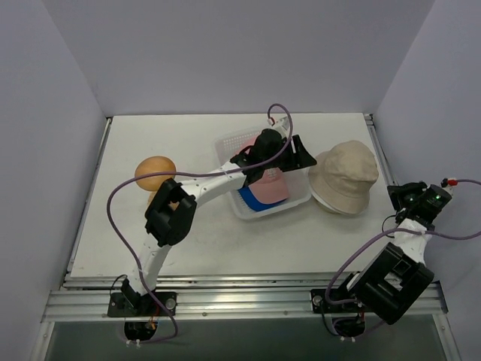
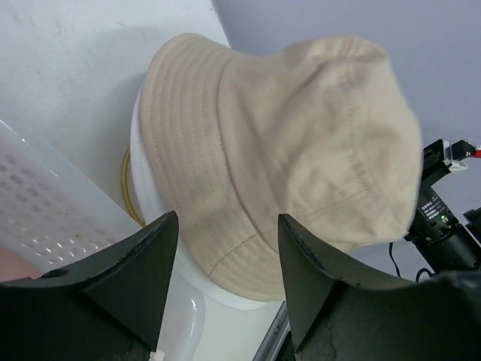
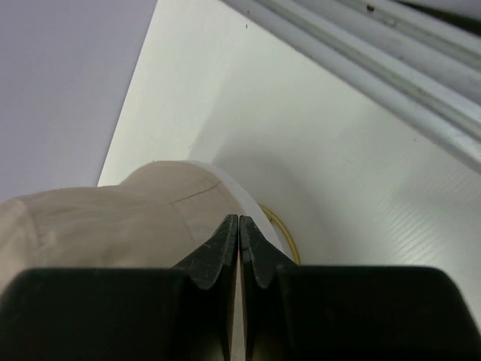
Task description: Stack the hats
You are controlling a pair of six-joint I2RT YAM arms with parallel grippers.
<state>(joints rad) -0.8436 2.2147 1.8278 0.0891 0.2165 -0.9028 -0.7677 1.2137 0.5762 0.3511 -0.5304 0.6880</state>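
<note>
Left wrist view: the left gripper (image 2: pixel 228 282) fills the bottom of the frame. Its two dark fingers (image 2: pixel 139 278) stand apart with nothing between them. Beyond them, at centre, is the beige bucket hat (image 2: pixel 285 143): soft fabric, stitched rows round the brim, crown creased. A whitish rim (image 2: pixel 161 252) shows beneath its brim; what it belongs to cannot be told. A yellow loop (image 2: pixel 128 188) lies at the hat's left edge.

Right wrist view: the right gripper (image 3: pixel 239 248) is pressed closed at bottom centre, holding nothing. The hat lies at lower left.

Only the top view places things. The hat sits right of centre on the table (image 1: pixel 188 143), just beside the clear basket (image 1: pixel 301 198). The basket holds a pink cap (image 1: pixel 272 184) with a blue cap (image 1: pixel 252 201) at its lower edge. An orange-brown dome (image 1: pixel 155 171) stands at left.
</note>
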